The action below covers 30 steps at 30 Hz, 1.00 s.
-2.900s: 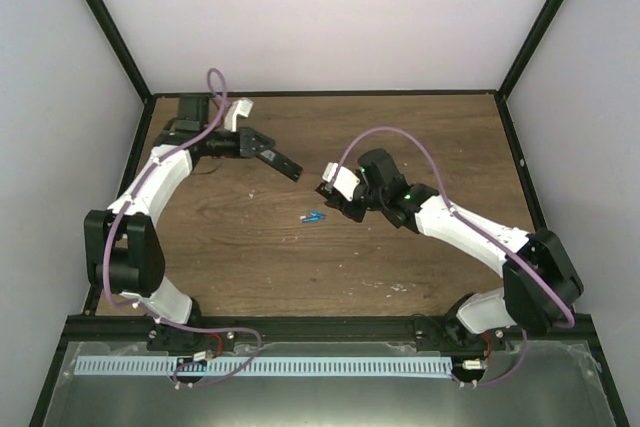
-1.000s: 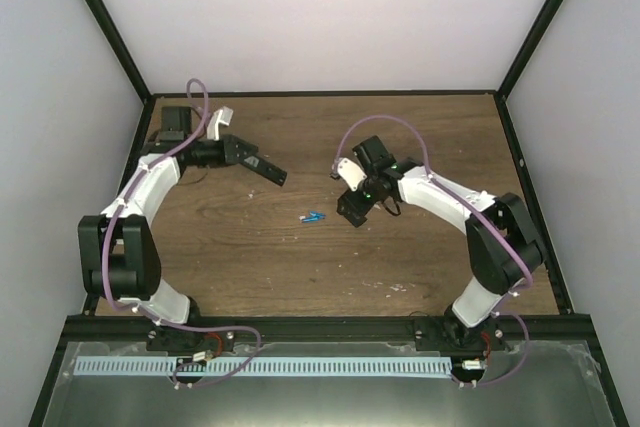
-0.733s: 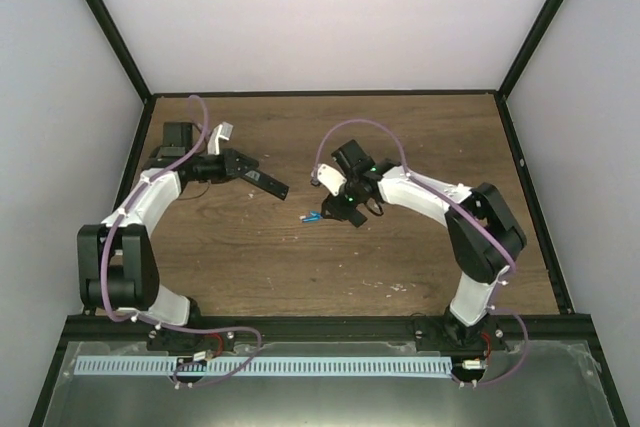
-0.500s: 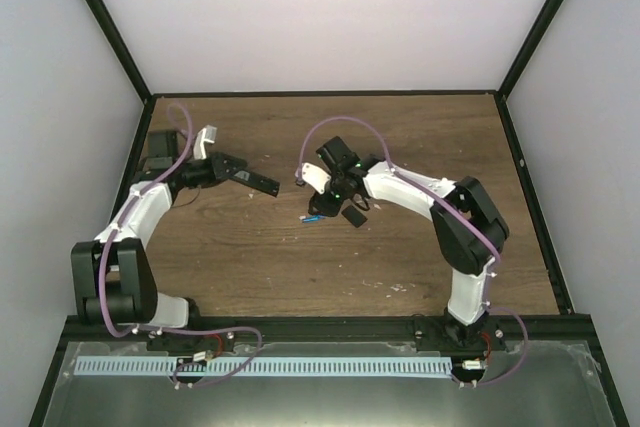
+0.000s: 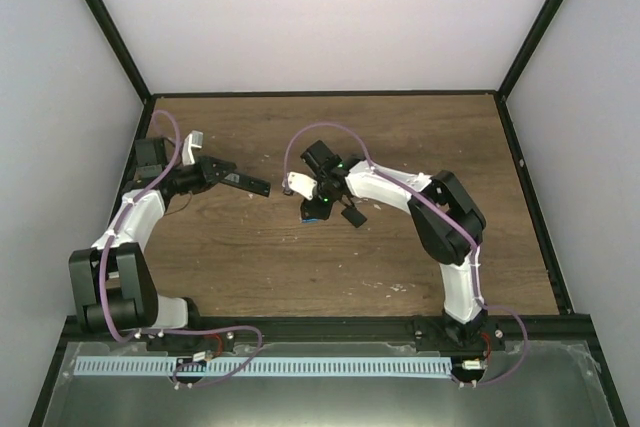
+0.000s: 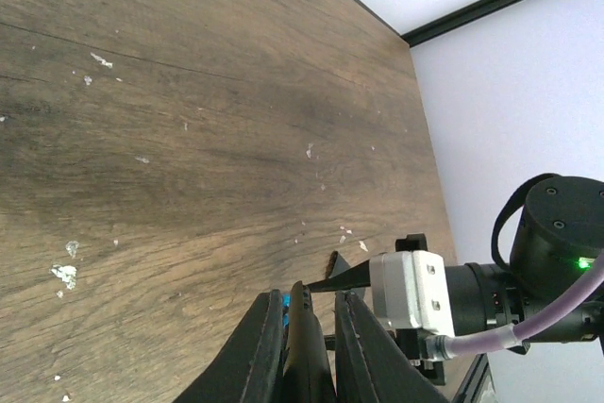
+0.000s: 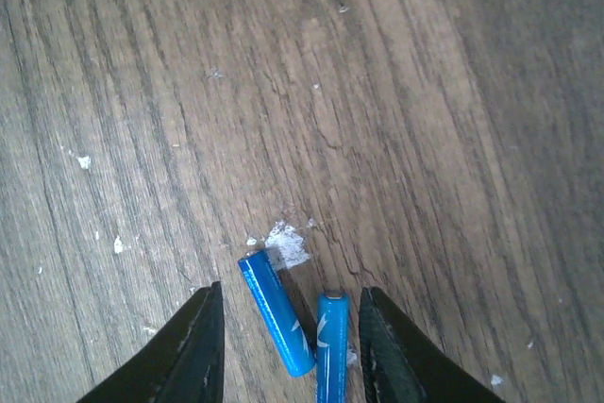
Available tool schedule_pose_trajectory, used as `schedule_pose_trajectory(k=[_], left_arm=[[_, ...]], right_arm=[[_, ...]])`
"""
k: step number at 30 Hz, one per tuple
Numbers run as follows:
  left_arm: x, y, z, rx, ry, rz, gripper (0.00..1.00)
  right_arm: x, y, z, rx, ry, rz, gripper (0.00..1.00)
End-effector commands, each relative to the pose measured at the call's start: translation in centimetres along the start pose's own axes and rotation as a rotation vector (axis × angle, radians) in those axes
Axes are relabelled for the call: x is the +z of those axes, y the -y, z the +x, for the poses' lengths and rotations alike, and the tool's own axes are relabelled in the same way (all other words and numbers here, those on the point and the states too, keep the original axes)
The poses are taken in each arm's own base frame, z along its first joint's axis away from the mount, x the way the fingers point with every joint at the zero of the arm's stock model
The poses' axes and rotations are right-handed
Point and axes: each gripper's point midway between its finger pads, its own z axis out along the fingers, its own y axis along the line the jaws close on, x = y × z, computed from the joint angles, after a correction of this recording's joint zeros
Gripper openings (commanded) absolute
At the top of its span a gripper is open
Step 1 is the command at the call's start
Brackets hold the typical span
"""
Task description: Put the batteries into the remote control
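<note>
Brown wood-grain surface (image 5: 400,147), flecked with white chips, lies between pale walls. At its middle the right end effector (image 7: 291,304) is down close to the wood with its jaws apart, gripping nothing. One finger stands on each side of the batteries (image 7: 276,313). Both blue cells lie flat in the gap between the fingers. The left cell's long axis is slanted, its far end leaning left. The right cell runs nearly straight along the fingers' line, just beside the right finger, with a thin strip of wood showing between them. Their near ends draw together, so the pair makes a narrow V. A white chip (image 7: 286,244) lies just past the slanted cell's far end. Well apart to the left, the left end effector (image 5: 222,175) is clenched on the remote (image 5: 248,185). The remote's long axis sticks out past the fingertips and points toward the right arm's wrist.
</note>
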Motion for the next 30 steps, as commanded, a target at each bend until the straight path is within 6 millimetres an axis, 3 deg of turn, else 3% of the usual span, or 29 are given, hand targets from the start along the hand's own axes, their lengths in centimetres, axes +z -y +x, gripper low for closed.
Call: schedule_pose_trajectory(k=[1, 12, 30], left_arm=[[-0.3, 0.9, -0.7, 0.03, 0.015, 0.031, 0.0], [-0.2, 0.8, -1.0, 0.034, 0.009, 0.033, 0.0], [-0.1, 0.6, -1.2, 0.036, 0.007, 0.028, 0.0]], right_arm=[[0.2, 0.0, -1.2, -0.053, -0.003, 0.004, 0.31], [1.7, -1.5, -0.8, -0.081, -0.039, -0.032, 0.26], [3.4, -1.5, 0.6, -0.097, -0.091, -0.037, 0.22]])
